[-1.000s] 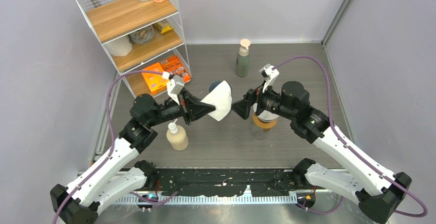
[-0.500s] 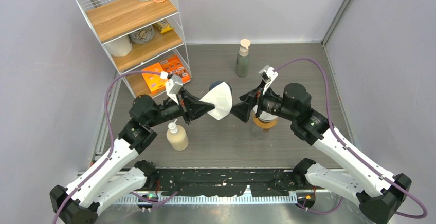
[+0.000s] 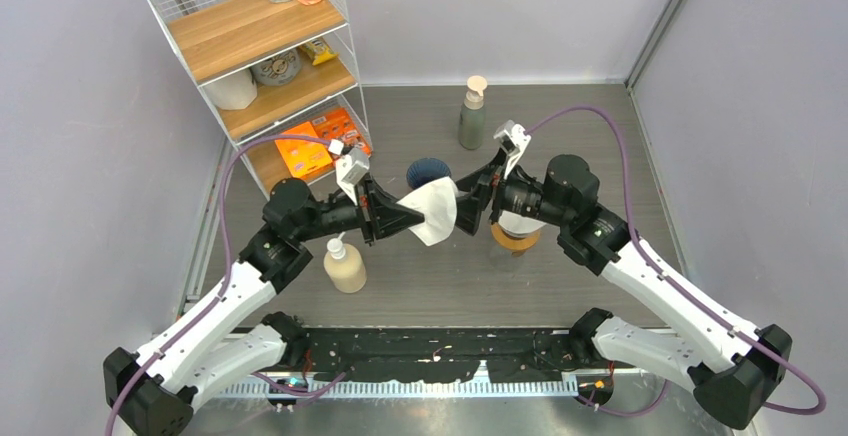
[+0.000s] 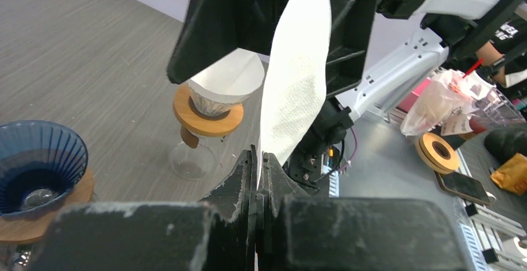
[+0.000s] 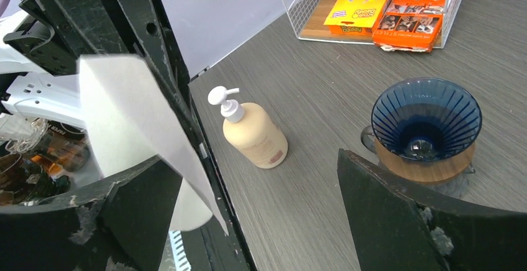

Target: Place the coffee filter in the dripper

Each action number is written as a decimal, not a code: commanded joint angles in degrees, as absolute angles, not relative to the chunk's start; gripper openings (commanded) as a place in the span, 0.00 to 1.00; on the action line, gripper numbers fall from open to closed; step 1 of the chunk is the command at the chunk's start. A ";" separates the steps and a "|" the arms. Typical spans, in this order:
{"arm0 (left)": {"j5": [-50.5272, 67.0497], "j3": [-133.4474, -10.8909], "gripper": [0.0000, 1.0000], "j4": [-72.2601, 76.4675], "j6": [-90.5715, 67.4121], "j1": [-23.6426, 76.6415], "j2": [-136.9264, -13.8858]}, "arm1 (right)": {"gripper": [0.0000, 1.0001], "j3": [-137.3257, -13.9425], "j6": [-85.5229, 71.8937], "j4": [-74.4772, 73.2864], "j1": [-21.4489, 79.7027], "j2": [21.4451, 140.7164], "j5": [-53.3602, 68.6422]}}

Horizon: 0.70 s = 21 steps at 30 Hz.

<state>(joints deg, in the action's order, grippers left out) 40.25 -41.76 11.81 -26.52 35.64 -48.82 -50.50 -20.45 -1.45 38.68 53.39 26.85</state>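
Nothing could be read with certainty. The two orange boxes (image 5: 362, 4) at the bottom of the wire rack (image 5: 307, 0) bore yellow and white print, but it was too small and blurred to make out.

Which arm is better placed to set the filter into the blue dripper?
Left, probably: the left gripper is shut on the filter near the empty dripper; the right gripper is open, holding nothing.

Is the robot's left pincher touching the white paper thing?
Touching. In the left wrist view, the left gripper is shut on the coffee filter, its jaws pinching the paper's bottom edge with no gap.
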 commanded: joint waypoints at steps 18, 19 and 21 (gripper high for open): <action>42.89 -44.47 0.00 12.86 -25.18 35.78 -49.74 | 0.76 -51.90 -15.46 7.15 38.86 53.06 40.52; 42.89 -44.55 0.00 12.77 -25.14 35.79 -49.82 | 0.74 -51.87 -15.42 7.09 38.90 53.03 40.61; 42.82 -44.69 0.00 12.74 -25.27 35.80 -50.02 | 0.69 -52.00 -15.47 6.85 38.92 52.96 40.50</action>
<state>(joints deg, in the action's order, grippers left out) 42.26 -41.89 11.75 -26.09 35.64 -49.74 -51.22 -16.73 3.77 38.68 54.68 38.92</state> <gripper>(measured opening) 0.042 0.737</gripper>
